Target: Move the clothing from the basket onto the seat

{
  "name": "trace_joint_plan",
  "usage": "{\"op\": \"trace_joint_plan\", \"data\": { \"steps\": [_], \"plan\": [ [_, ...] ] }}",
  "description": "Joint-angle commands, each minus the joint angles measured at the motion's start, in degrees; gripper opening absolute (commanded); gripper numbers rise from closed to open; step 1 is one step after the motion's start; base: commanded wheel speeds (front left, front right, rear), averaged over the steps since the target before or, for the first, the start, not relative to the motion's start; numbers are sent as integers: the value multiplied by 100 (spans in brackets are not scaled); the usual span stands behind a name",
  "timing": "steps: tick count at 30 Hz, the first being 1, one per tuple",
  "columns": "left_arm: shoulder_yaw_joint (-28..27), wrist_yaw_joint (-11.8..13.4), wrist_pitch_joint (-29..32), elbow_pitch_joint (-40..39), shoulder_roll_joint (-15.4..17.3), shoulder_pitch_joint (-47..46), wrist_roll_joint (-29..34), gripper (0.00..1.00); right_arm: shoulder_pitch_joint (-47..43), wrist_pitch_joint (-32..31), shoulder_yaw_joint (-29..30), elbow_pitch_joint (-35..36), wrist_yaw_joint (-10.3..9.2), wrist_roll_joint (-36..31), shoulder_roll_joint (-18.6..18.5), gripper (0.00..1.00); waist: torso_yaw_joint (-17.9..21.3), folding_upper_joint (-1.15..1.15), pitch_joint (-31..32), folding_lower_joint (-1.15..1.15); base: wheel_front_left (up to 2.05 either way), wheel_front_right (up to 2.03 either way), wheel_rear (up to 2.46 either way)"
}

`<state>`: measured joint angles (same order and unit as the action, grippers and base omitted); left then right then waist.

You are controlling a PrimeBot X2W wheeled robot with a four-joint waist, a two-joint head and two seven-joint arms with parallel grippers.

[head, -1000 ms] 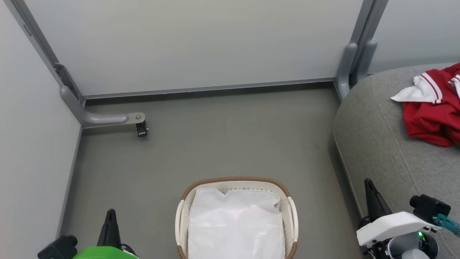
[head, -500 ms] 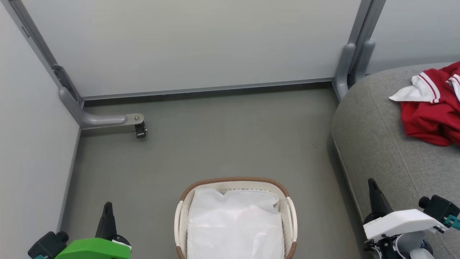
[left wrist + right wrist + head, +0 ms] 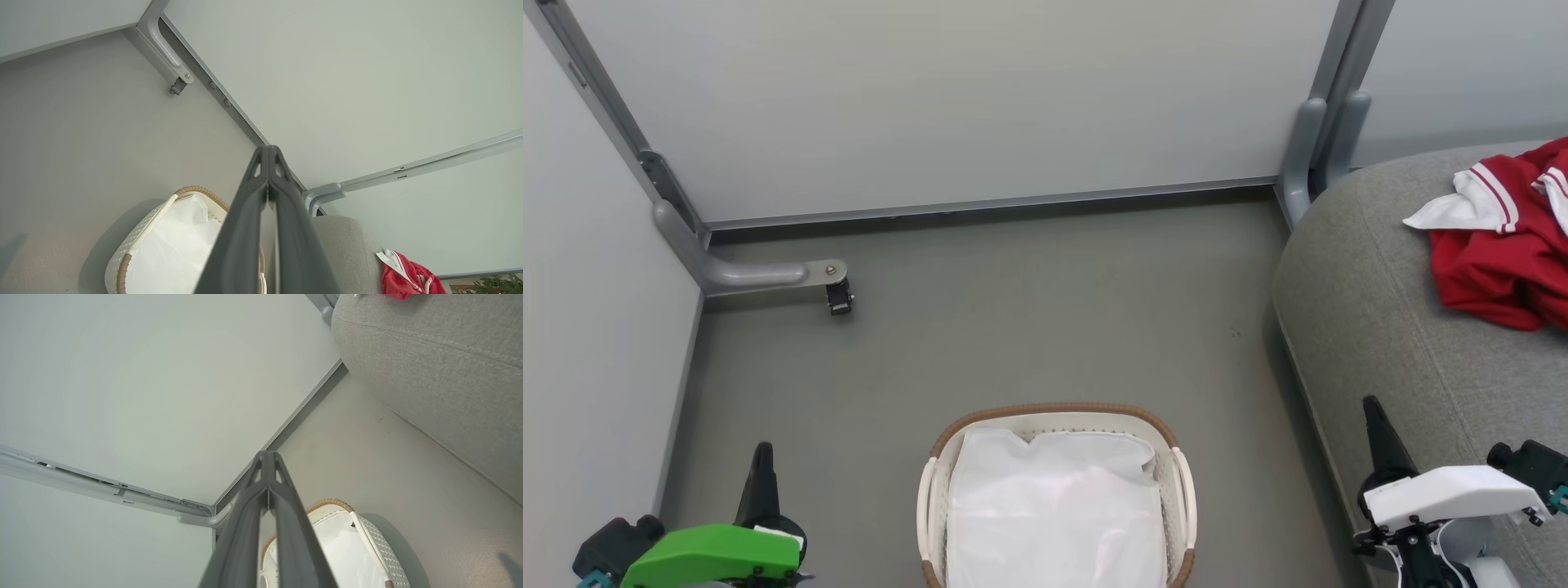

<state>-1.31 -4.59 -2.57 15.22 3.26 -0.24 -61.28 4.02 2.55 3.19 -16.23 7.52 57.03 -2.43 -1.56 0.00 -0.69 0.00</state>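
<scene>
Clothing (image 3: 1499, 265), red and white, lies heaped on the seat (image 3: 1372, 327), well to the right of and beyond the basket (image 3: 1054, 407), which holds a white liner (image 3: 1054, 514). Left gripper (image 3: 762, 457) and right gripper (image 3: 1373, 408) flank the basket, fingers pressed together, empty.

Grey-green floor (image 3: 1029, 327), bare. Pale partition panels (image 3: 980, 98), grey-framed. Angled metal foot (image 3: 760, 275) carrying a small black caster (image 3: 839, 296). Paired grey posts (image 3: 1311, 155) at the corner. Green plant (image 3: 496, 283), partly visible.

Oval cream-white perforated plastic basket (image 3: 1054, 406), brown woven-look rim, white cloth liner (image 3: 1054, 506); soft red fabric clothing (image 3: 1494, 269) (white panel, red-white striped trim); grey upholstered seat (image 3: 1372, 327).
</scene>
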Motion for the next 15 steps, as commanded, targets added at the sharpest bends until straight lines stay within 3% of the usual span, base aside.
{"op": "trace_joint_plan", "data": {
  "steps": [1, 15],
  "plan": [
    [-38, -39, 37, -63, 20, -167, -182, 0, 103, -41, 35, 89, -2, 185, -36, 0, 3, 0, 1, 0, 0, 0, 0],
    [-170, -106, 260, -82, 5, -287, -916, 0, 151, -260, 113, 127, -3, 1024, -41, 0, 34, 0, 11, 0, 0, 0, 0]
  ]
}}
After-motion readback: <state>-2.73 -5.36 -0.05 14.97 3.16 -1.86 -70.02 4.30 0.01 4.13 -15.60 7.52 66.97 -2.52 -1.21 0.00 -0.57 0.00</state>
